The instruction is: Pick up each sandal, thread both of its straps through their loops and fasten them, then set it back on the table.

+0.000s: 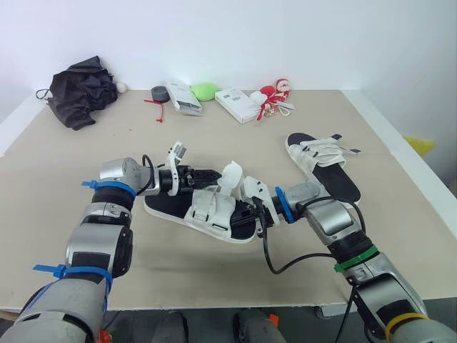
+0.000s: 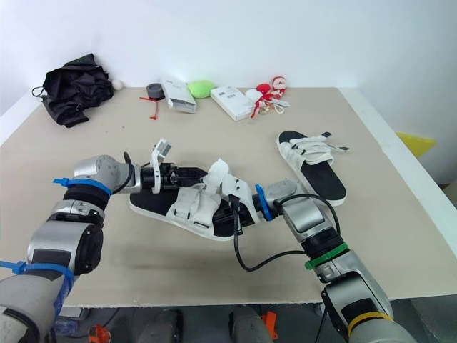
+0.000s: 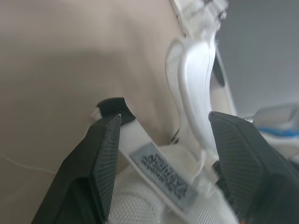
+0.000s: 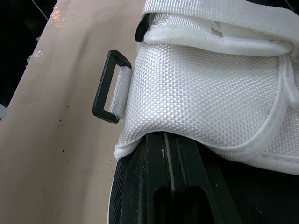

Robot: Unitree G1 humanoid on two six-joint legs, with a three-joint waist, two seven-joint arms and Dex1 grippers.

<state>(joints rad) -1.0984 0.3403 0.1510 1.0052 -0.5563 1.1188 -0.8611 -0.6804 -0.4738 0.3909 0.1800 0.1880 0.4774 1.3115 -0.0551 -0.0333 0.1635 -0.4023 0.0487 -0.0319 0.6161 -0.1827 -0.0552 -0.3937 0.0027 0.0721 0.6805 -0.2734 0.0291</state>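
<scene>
Presently the left gripper (image 1: 214, 174) stands part open, its two fingers (image 3: 105, 154) straddling a raised white strap (image 1: 232, 174) of the near sandal (image 1: 171, 209). One finger touches a black-tipped strap end (image 3: 112, 106), and a grey woven label (image 3: 163, 172) lies between the fingers. The right gripper (image 4: 171, 154) has its fingers pressed together, tips tucked beneath the hem of the white mesh upper (image 4: 210, 88) and lying on the black footbed; whether they pinch any fabric cannot be told. A black rectangular loop (image 4: 106, 86) hangs free from that upper on a short white tab, with no strap through it.

The near sandal lies flat at the centre of the beige table (image 1: 86, 143), between the two grippers. The second sandal (image 1: 325, 168) lies at 2 o'clock from it, well apart, with white straps laid across its footbed.

Along the far edge: a black fabric bundle (image 1: 78, 91) at 10 o'clock, a black tape roll (image 1: 159, 93) and a white box (image 1: 183, 96) at 11, a green object (image 1: 206, 91) at 12, then another white box (image 1: 238, 103) and a red-and-white toy (image 1: 275, 96) at 1 o'clock
</scene>
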